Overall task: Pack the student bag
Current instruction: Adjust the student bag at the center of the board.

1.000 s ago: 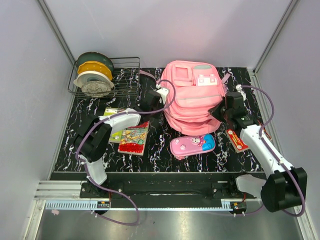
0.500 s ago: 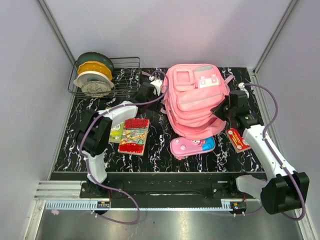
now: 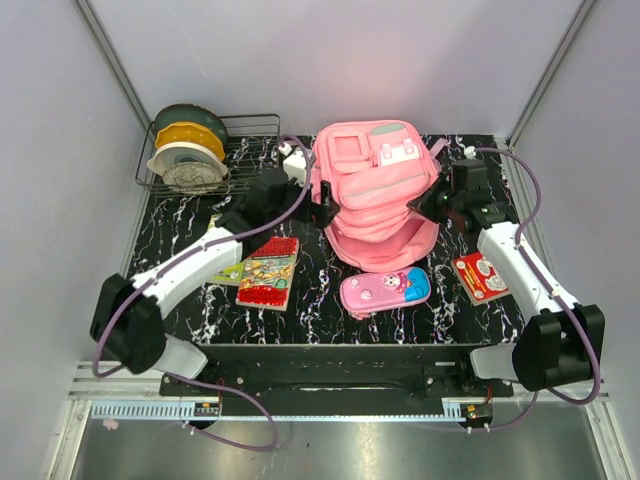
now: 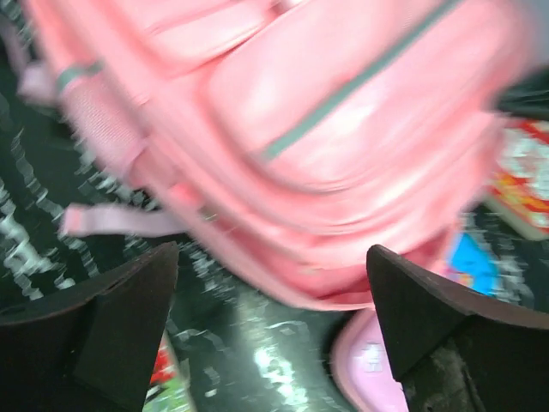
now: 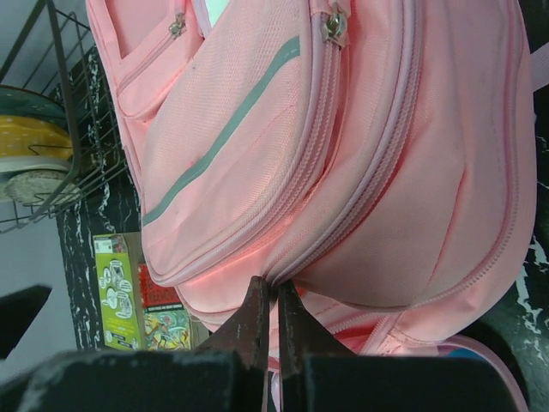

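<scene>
Top external view first: the large pink fabric student bag is sitting at the back middle of the black marbled table, with its mint patch and white clasp facing up and its lower end sagging towards the near edge. The left gripper is reaching in at the bag's left flank. On its wrist camera the two dark fingers are standing wide apart with nothing between them, and the bag's underside is hanging just beyond (that view is smeared, so I cannot tell whether a tip is touching fabric). The right gripper is pressing into the bag's right flank, and its own camera shows the jaws squeezed together, nipping the fold of pink fabric between two zipped compartments. Just in front of the bag, a small pink-purple cartoon pencil case is lying with its blue end to the right. To its left, a colourful picture book with a red lower band is lying beside a green booklet, under the left forearm. A small red-bordered book is lying beside the right forearm. A black wire rack in the back-left corner is holding green, yellow and white plates.
</scene>
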